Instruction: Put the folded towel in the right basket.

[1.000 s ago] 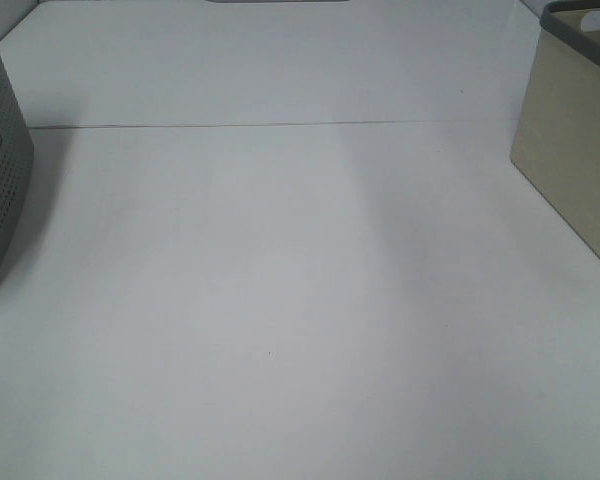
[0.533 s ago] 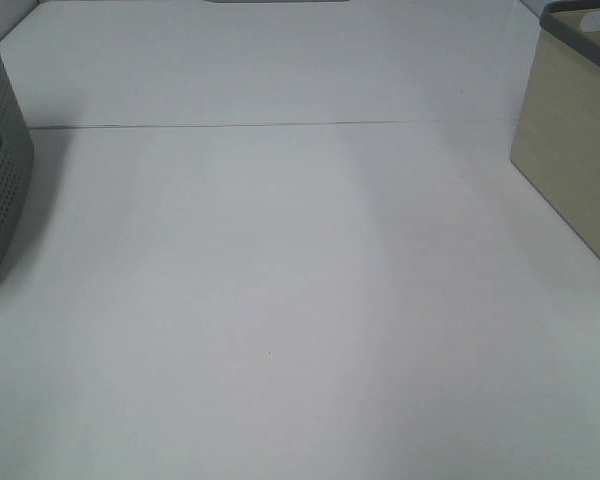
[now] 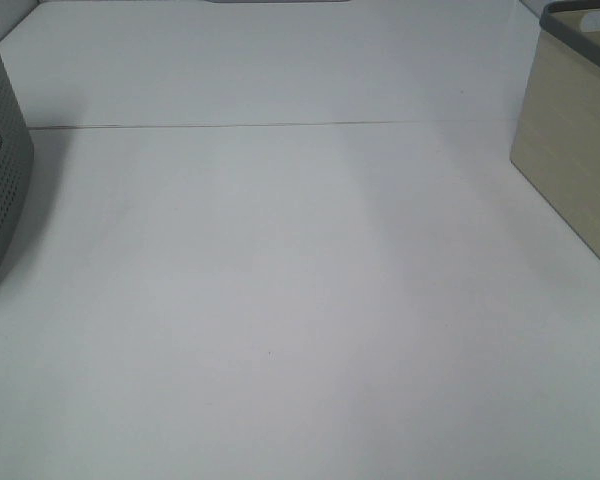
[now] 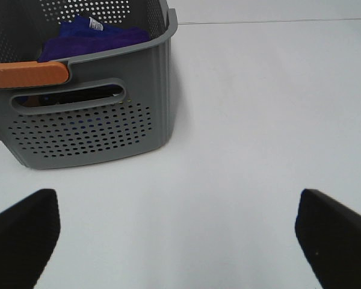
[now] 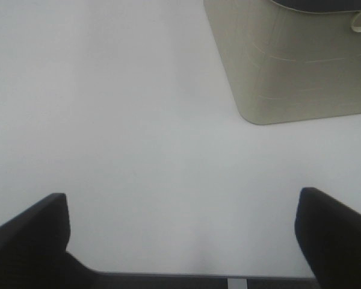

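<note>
A purple folded towel [image 4: 87, 37] lies inside a grey perforated basket [image 4: 90, 120] with an orange handle [image 4: 25, 74]. That basket shows at the left edge of the high view [image 3: 0, 180]. The beige right basket [image 3: 570, 160] with a dark rim stands at the right edge and also shows in the right wrist view [image 5: 289, 60]. My left gripper [image 4: 180, 241] is open and empty, over the table in front of the grey basket. My right gripper [image 5: 180, 241] is open and empty, a short way from the beige basket. Neither arm shows in the high view.
The white table [image 3: 280, 280] has a thin seam line [image 3: 280, 125] running across its far part. Its front edge shows in the right wrist view [image 5: 168, 278].
</note>
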Robot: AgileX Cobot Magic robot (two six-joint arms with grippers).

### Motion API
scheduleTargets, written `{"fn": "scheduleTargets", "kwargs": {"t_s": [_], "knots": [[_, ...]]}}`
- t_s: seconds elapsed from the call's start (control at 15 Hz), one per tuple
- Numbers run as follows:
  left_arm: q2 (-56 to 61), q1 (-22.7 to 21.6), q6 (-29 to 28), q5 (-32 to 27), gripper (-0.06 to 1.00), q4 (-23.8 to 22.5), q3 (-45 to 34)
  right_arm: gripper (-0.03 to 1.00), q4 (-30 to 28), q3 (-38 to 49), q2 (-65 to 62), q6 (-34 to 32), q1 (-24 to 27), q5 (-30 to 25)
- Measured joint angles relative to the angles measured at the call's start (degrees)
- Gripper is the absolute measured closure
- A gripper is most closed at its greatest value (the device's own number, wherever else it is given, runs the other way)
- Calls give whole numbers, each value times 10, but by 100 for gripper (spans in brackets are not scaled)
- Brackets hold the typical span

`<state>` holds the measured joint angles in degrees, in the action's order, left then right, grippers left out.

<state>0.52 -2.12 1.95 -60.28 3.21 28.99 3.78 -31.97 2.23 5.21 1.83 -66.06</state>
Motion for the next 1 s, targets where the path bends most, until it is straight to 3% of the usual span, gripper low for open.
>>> {"fn": "scheduleTargets", "kwargs": {"t_s": [0.47,1.0], "knots": [[0,0,0,0,-5,0,0,0,3,58,-25,-6,-3,18],[0,0,0,0,-5,0,0,0,5,60,-25,-7,-3,21]]}}
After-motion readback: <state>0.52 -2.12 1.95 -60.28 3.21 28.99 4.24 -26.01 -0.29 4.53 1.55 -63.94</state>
